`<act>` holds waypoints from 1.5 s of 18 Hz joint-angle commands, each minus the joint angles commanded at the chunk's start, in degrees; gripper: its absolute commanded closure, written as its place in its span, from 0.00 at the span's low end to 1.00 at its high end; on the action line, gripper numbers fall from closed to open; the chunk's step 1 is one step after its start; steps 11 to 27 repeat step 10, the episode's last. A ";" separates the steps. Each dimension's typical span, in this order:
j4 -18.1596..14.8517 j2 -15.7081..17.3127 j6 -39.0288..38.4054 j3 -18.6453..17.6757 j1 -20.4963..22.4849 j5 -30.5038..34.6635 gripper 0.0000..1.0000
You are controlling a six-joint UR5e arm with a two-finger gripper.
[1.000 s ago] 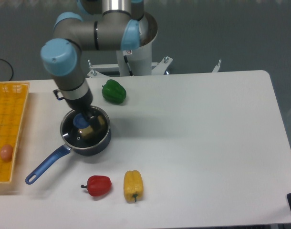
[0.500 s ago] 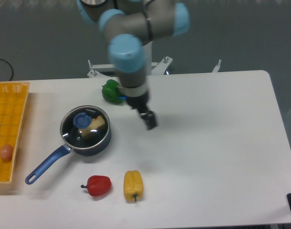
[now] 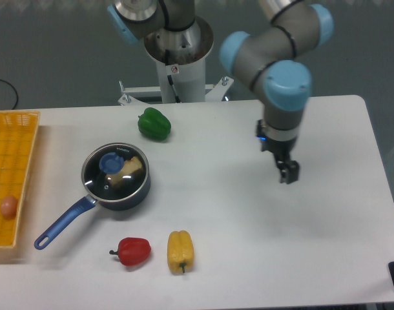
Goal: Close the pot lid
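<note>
the lid (image 3: 115, 170) is sitting on the pot (image 3: 117, 178), covering something tan inside. the gripper (image 3: 289, 173) is hanging over bare worktop (image 3: 248, 226) near the right edge, and i cannot tell if it is clenched.

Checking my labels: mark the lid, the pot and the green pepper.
lid (image 3: 112, 163): fixed camera, on its blue knob.
pot (image 3: 62, 223): fixed camera, midway along its blue handle.
green pepper (image 3: 154, 124): fixed camera, middle of its body.
</note>
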 joint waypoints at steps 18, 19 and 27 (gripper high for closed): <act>2.90 -2.65 0.97 0.01 0.88 0.18 0.00; 2.90 -2.65 0.97 0.01 0.88 0.18 0.00; 2.90 -2.65 0.97 0.01 0.88 0.18 0.00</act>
